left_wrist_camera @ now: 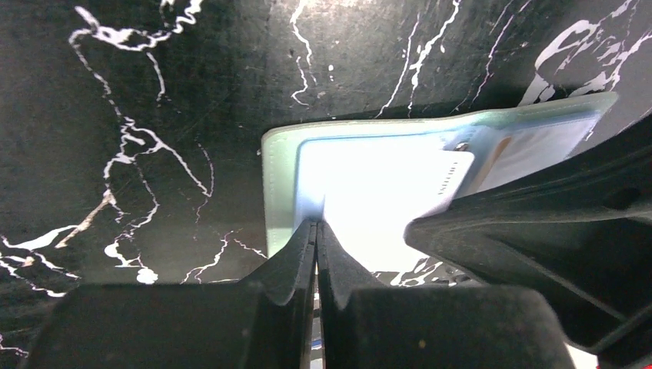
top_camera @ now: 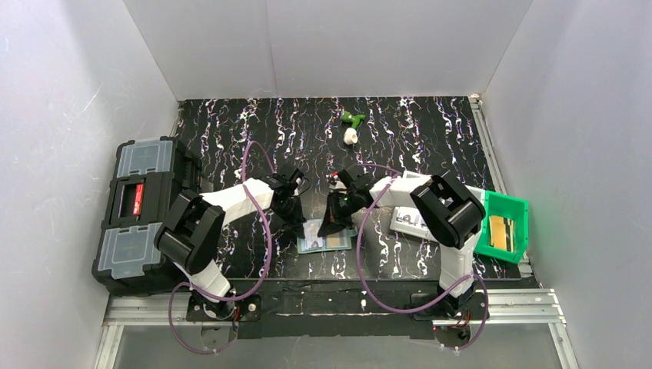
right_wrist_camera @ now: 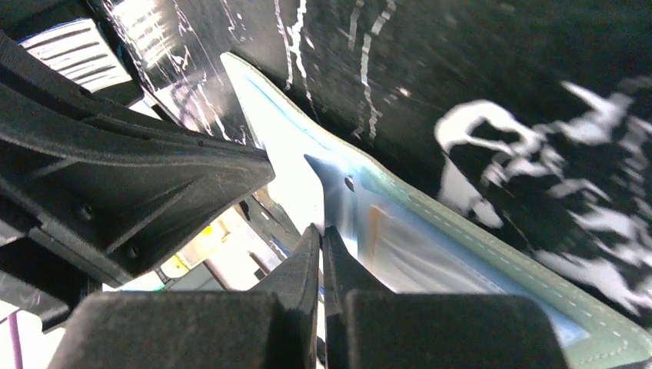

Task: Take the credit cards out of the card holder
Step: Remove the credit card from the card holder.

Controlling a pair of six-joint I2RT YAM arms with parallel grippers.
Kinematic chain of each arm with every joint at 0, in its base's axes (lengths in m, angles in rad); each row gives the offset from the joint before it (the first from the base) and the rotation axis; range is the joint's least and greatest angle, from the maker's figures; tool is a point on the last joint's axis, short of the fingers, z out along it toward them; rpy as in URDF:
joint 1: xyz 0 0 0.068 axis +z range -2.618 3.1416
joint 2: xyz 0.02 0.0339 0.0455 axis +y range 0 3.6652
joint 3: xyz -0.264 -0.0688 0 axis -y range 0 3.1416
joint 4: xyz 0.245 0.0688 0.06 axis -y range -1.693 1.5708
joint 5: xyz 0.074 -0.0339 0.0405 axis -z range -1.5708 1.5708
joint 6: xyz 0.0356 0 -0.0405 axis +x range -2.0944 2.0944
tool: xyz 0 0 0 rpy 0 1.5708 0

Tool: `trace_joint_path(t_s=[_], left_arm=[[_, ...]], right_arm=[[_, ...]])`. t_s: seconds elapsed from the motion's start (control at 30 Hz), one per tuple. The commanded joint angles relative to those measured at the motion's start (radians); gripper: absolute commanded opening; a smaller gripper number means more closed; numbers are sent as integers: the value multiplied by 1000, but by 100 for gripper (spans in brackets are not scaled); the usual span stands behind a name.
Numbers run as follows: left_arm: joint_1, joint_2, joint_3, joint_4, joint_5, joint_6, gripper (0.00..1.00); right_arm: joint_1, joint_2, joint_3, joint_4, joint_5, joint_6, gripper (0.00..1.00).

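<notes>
Left fingers: my left fingers (left_wrist_camera: 311, 237) are closed to a hairline slit, with their tips on the left edge of the pale grey-green soft folding card holder (left_wrist_camera: 281, 165). I cannot tell whether a thin layer is nipped between them.
Why there: I judge they are pinning this side, so the soft holder neither slides nor folds shut while my other arm works.
Right fingers: my right fingers (right_wrist_camera: 317, 240) are also pressed together, with their tips just beside the small metal snap (right_wrist_camera: 349, 183) on the inner panel. I cannot tell whether a card edge is caught between them.
Card holder: it lies open and flat on the black, white-veined worktop (top_camera: 430, 131), between my two arms and towards the near edge.
Card: a pale, flat rectangular card with printed marks (left_wrist_camera: 384, 184) sits skewed over the inner pocket, one corner pointing at the snap. The black bulk of my right fingers covers its lower corner. It looks partly drawn out, not free.
Green plastic bin (top_camera: 511, 206): it stands well apart on the far right, with a flat yellowish piece inside. It is probably where freed cards go.
Next move: pull the card along the pocket mouth while the left side holds firm.
Risk: the soft holder could lift or drag along with the card.
</notes>
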Motion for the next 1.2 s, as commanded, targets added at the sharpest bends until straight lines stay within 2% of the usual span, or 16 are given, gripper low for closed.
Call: trace_joint_path(t_s=[0.0,0.53,0.8,0.83,0.9,0.93,1.0,1.07,1.1,1.13,1.17], left_arm=[[-4,59,-68,-39,-109,11,0],[-2,37,-51,-42,-87,17,0],[-4,-84,65,-69,2,56,0],[-5,-102,84,-80,10,62,3],[-6,-135,126,-96,22,69,15],[-6,-152,144,-106,27,72,25],[-5,-179,175,-124,34,78,50],[-6,-203,197,-136,40,83,82],[-6,-214,206,-141,43,86,92],[-6,-223,215,-146,45,88,97],[-6,-230,224,-152,47,91,98]], right_arm=[[-62,-67,-69,-35,80,-33,1],[-97,-250,-75,-174,149,-102,1],[-115,-387,-62,-244,142,-112,1],[-117,-405,-58,-256,143,-114,1],[-121,-438,-51,-280,149,-116,1],[-124,-456,-49,-292,154,-117,1],[-134,-492,-45,-320,166,-120,1],[-153,-535,-47,-347,180,-125,1],[-167,-560,-51,-363,187,-127,1],[-186,-586,-60,-378,192,-131,1],[-211,-615,-74,-393,193,-135,1]])
